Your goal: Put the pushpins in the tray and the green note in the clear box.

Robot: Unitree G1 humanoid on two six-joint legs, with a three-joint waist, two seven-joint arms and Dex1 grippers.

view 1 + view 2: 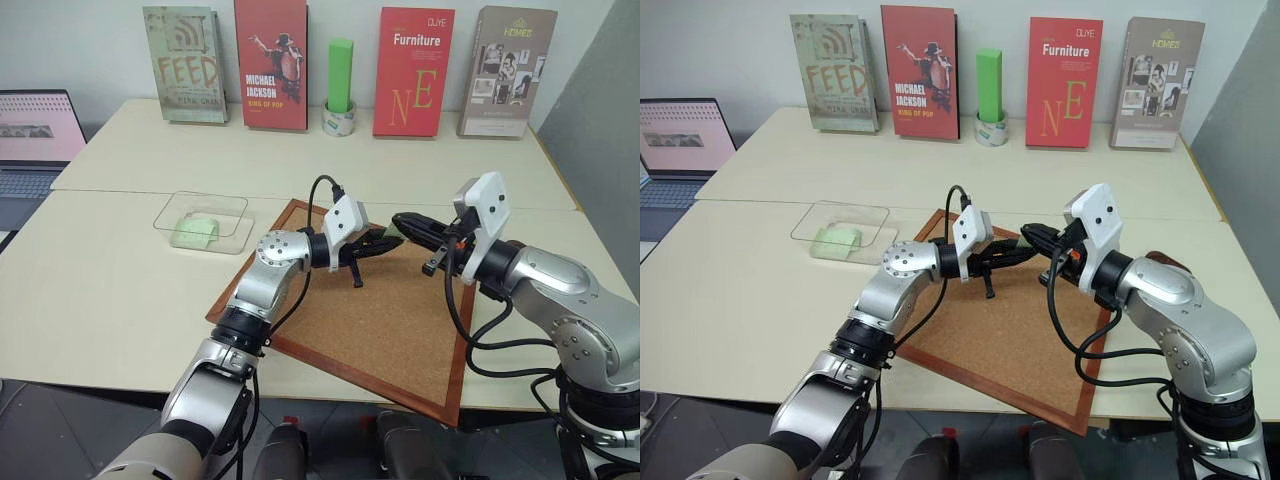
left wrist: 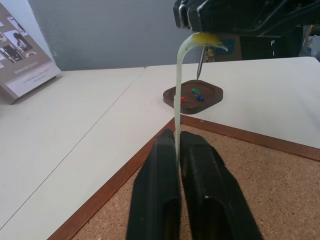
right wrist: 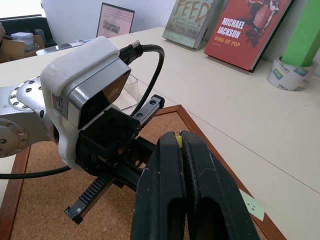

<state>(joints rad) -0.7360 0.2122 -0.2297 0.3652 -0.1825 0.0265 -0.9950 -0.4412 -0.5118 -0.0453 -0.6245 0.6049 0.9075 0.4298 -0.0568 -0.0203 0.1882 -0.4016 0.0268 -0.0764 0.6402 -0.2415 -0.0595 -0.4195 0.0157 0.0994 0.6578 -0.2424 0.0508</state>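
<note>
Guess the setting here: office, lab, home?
Most likely an office or study desk set up for a test. Pale tables pushed together, an open laptop at the edge, books stood against the wall, and a cork pinboard laid flat all point to that.

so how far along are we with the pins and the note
Done: three pins lie in the tray. In hand: the left gripper is shut on the green note, seen edge-on, while the right gripper grips a yellow-headed pin at the note's far end. Left: that pin to the tray, the note to the clear box.
</note>
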